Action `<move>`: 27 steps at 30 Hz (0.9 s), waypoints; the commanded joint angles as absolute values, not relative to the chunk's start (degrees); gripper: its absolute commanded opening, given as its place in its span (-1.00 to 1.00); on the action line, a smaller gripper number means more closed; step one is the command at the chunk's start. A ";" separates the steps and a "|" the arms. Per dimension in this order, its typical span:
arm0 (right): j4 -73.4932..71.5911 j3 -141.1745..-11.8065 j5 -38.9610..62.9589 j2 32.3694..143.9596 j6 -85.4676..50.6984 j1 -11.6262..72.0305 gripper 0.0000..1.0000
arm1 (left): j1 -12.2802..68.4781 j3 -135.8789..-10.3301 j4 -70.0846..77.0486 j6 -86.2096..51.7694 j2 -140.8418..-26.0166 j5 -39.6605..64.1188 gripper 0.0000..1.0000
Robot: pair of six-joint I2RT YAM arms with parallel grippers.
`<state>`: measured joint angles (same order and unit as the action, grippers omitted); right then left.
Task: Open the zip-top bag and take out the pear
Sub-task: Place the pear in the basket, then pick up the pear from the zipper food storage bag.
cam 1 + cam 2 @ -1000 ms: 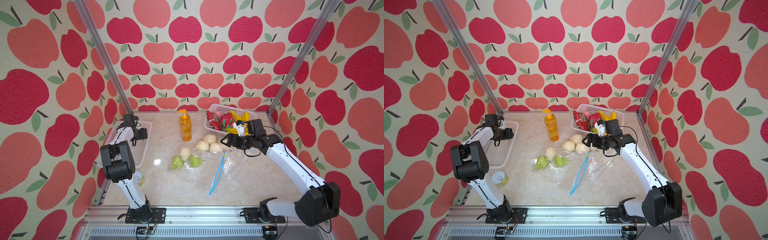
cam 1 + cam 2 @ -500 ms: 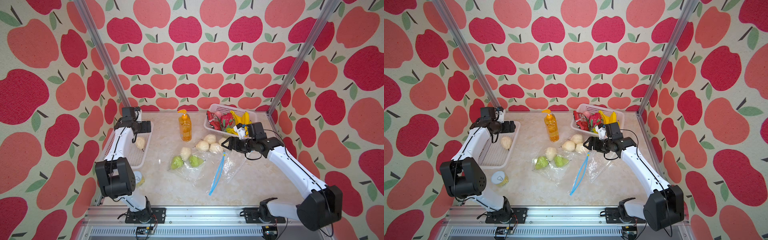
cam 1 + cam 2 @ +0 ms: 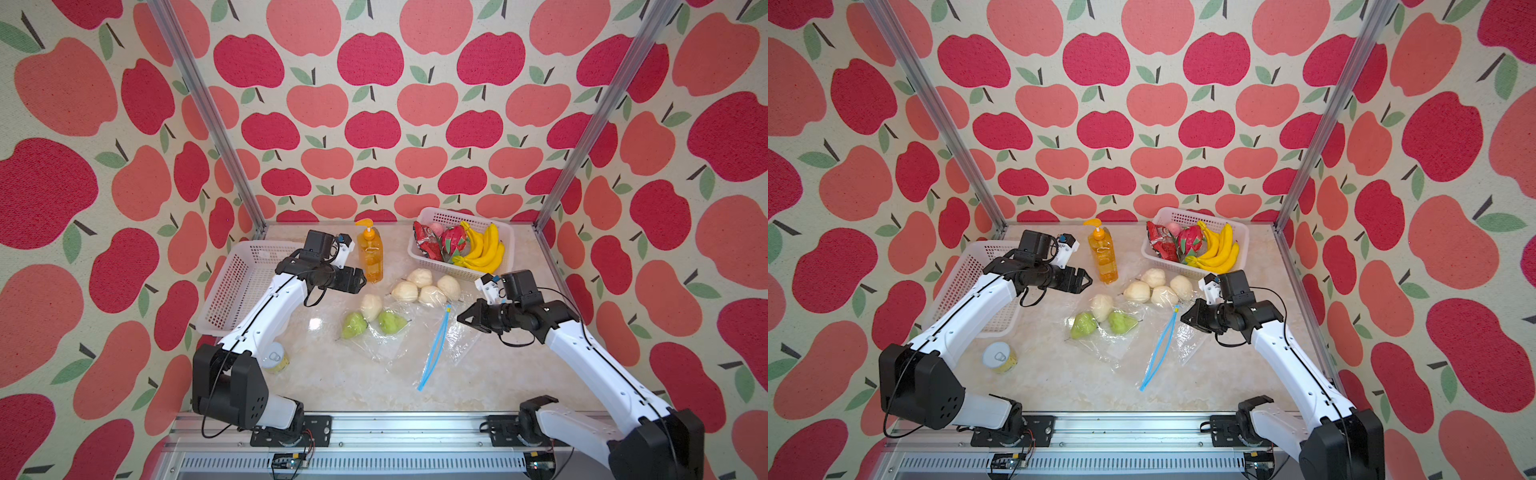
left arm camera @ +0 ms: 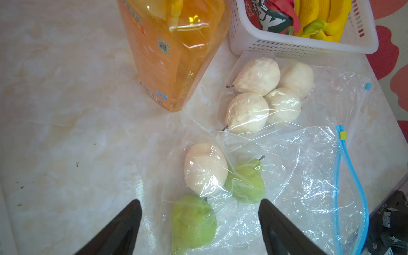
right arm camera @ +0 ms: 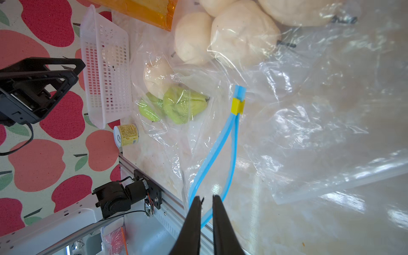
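- Clear plastic zip-top bag (image 3: 399, 345), zip (image 3: 434, 349) undone, lies just in front of the orange bottle (image 3: 371, 257), pears (image 3: 370, 306) inside.
- Left pincer (image 3: 362, 281), back from the basket (image 3: 249, 249) to beside the bottle, gapes empty: ready for another.
- Right pincer (image 3: 461, 319) has narrowed almost shut; hold unclear.

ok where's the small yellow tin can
In both top views the small yellow tin can sits on the left, just in front of the white mesh basket.

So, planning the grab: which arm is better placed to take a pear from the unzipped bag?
Left, probably: the left pincer stands open, facing the green pear. The right pincer is shut by the blue zipper.
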<state>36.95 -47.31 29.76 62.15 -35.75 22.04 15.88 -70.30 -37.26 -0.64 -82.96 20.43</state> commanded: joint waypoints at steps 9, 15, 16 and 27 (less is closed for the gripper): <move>27.33 -41.14 29.14 65.24 -47.46 30.21 -0.77 | 15.87 -64.96 -36.78 -3.88 -84.44 22.62 0.82; 23.56 -39.59 25.44 66.50 -51.09 31.98 -0.76 | 16.32 -62.50 -35.43 -4.13 -83.82 26.49 0.77; 22.98 -39.47 25.24 66.77 -51.51 32.16 -0.75 | 16.59 -62.41 -35.55 -3.94 -83.63 26.62 0.75; 15.28 -38.55 22.30 70.44 -54.22 35.70 0.19 | 23.37 -61.62 -32.55 -6.59 -82.51 37.76 0.20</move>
<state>18.59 -39.51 24.45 69.65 -52.88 34.72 21.69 -62.81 -35.35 -4.47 -82.81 31.86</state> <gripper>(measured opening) 0.552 0.634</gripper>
